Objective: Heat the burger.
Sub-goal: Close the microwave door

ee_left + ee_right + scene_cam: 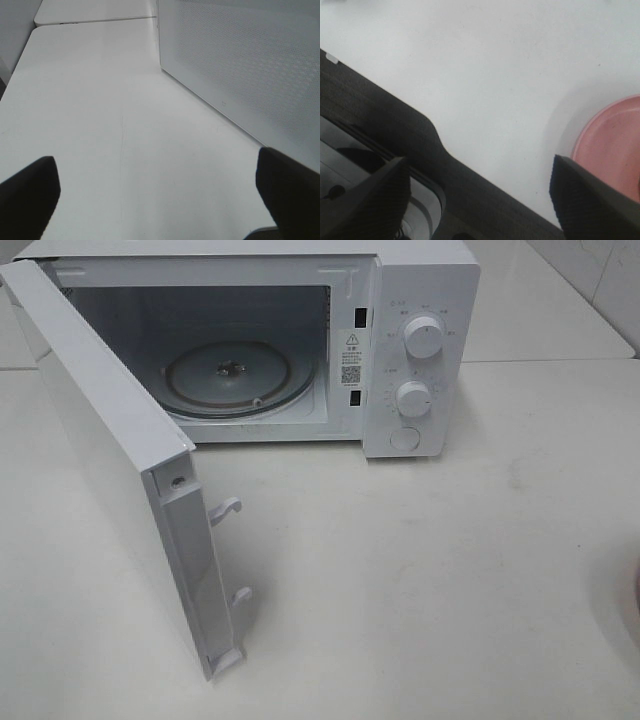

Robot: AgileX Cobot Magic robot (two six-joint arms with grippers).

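The burger is out of view but for a sliver at the right edge of the right wrist view. A white microwave (425,300) stands at the back of the table. Its door (100,470) is swung wide open to the left, and the glass turntable (235,375) inside is bare. Neither arm appears in the exterior view. My left gripper (160,200) is open over bare white table, beside the door's perforated panel (250,60). My right gripper (480,200) is open with nothing between its fingers. It hangs over the table edge next to part of a pink plate (615,145); the part that shows has a brown edge of the burger on it.
Two knobs (422,340) and a round button sit on the microwave's right panel. Two latch hooks (228,508) stick out from the door's edge. A dark textured strip (395,130) crosses the right wrist view. White table (450,580) spreads in front of the microwave.
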